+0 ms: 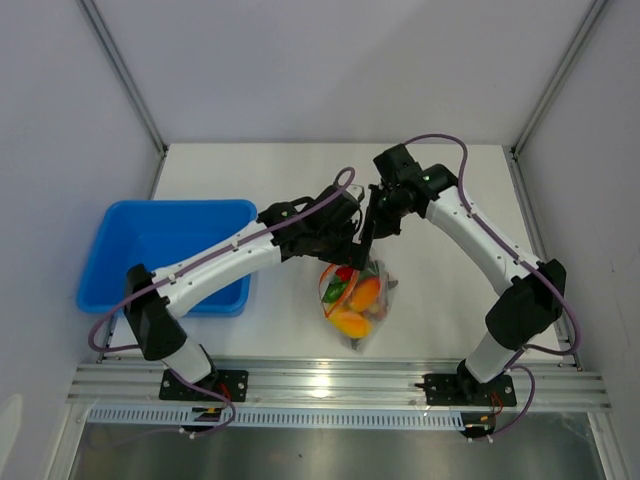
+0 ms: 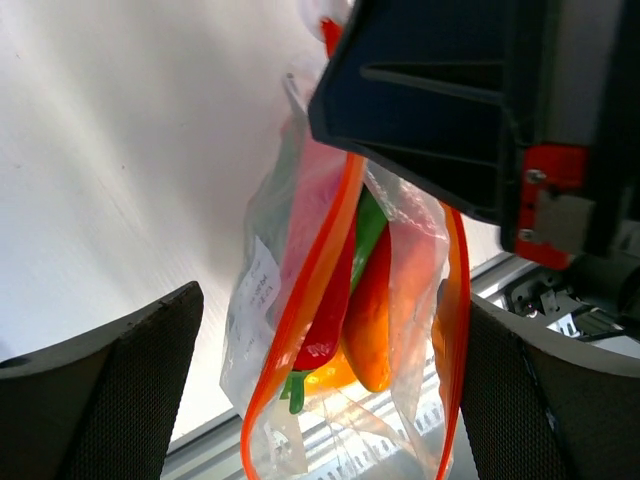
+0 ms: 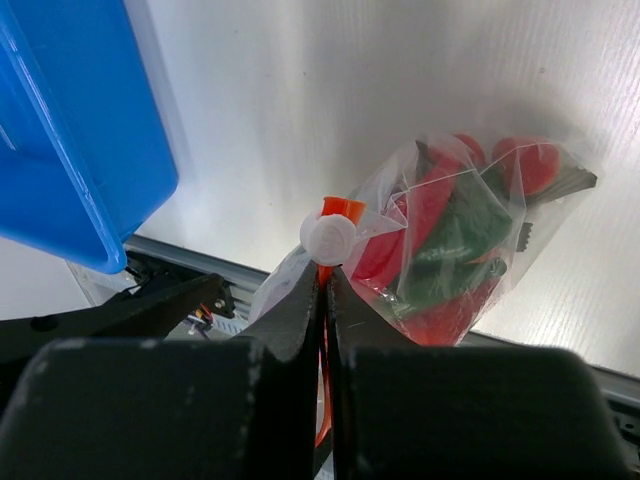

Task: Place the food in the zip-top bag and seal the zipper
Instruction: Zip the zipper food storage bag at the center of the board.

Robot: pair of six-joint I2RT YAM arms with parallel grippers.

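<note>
The clear zip-top bag hangs below both grippers with the food inside: yellow-orange mangoes, a red piece and a green pepper. My right gripper is shut on the red-orange zipper strip, just behind its white slider. In the left wrist view the bag hangs between the fingers of my open left gripper, touching neither. There its two zipper strips run apart, so the mouth gapes. A red pepper and an orange mango show inside.
A blue plastic tray stands at the left of the table, its corner in the right wrist view. The right gripper's body fills the top right of the left wrist view. An aluminium rail runs along the near edge.
</note>
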